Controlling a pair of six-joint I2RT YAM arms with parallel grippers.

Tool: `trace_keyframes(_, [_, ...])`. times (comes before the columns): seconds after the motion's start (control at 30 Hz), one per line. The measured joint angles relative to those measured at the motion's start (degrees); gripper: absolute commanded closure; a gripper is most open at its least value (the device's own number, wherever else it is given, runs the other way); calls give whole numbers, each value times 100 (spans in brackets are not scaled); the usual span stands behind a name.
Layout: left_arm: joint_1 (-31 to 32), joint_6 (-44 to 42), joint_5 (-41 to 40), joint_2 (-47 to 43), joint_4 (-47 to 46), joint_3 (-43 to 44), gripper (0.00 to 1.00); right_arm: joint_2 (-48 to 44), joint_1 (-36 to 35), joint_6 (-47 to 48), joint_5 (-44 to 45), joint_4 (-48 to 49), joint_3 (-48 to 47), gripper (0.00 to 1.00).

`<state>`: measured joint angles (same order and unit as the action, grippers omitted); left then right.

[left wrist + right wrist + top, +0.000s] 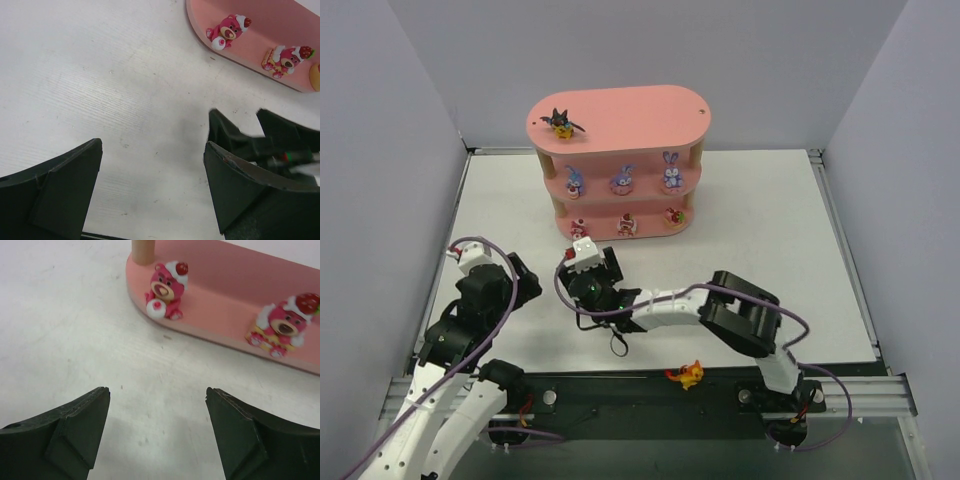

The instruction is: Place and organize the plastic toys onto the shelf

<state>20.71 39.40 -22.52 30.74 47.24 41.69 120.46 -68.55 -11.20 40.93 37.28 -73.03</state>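
The pink shelf [620, 108] stands at the back centre. A black bat-like toy [560, 123] sits on its top board. Three purple-blue bunnies [622, 181] line the middle tier and three red-and-white toys [627, 224] the bottom tier. An orange toy [687, 375] lies apart on the black rail at the near edge. My right gripper [603, 265] [156, 390] is open and holds nothing, a little in front of the bottom board [220, 295], facing two red-and-white toys [166, 284]. My left gripper [525, 274] [153, 145] is open over bare table, left of the right one.
Grey walls close in the white table [760, 250] on the left, right and back. The right arm's elbow [745, 312] lies across the table's near middle. The right gripper's fingers [240, 137] show beside my left one. A wooden post [144, 250] stands at the shelf's left end.
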Motion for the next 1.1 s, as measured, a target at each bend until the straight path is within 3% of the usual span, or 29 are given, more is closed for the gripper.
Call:
trace_keyframes(0.17, [22, -90, 127, -35, -57, 0, 7, -1897, -494, -1134, 118, -1794, 1029, 25])
trace_keyframes(0.33, [20, -463, 695, -55, -243, -50, 4, -4216, -1038, -3683, 573, -4002, 2127, 25])
trace_keyframes(0.43, [20, -713, 1145, -70, -407, -103, 3, -5071, -1335, -5490, 680, -5484, 2649, 25])
trace_keyframes(0.6, [20, -898, 1554, -103, -531, -149, 3, -5536, -1690, -8115, 374, -7158, 3449, 23])
trace_keyframes(0.7, [20, -944, 1631, -103, -568, -149, 3, -5759, -1781, -9106, 50, -7711, 3766, 23])
trace_keyframes(0.9, [26, -966, 1655, -133, -586, -149, 3, -6113, -1849, -9906, -264, -8424, 3834, 23])
trace_keyframes(1.1, [35, -962, 1572, -192, -584, -149, 3, -5729, -1899, -10135, -745, -8660, 3670, 23])
